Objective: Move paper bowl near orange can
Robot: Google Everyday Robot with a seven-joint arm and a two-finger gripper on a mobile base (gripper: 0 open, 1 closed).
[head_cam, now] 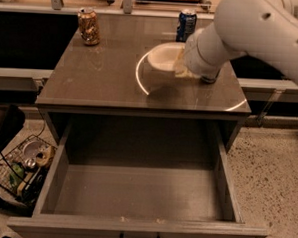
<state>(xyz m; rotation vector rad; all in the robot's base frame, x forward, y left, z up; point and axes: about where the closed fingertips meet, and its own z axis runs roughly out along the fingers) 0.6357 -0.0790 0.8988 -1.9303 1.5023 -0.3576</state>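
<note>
The paper bowl is off-white and shallow, and it hangs a little above the right half of the dark table top. My gripper is at the bowl's right rim, shut on it, and is mostly hidden under my white arm. The orange can stands upright at the far left corner of the table, well to the left of the bowl.
A dark blue can stands at the table's far edge, just behind the bowl and arm. An open drawer juts out below the table's front edge. A wire basket of odds and ends sits on the floor at the left.
</note>
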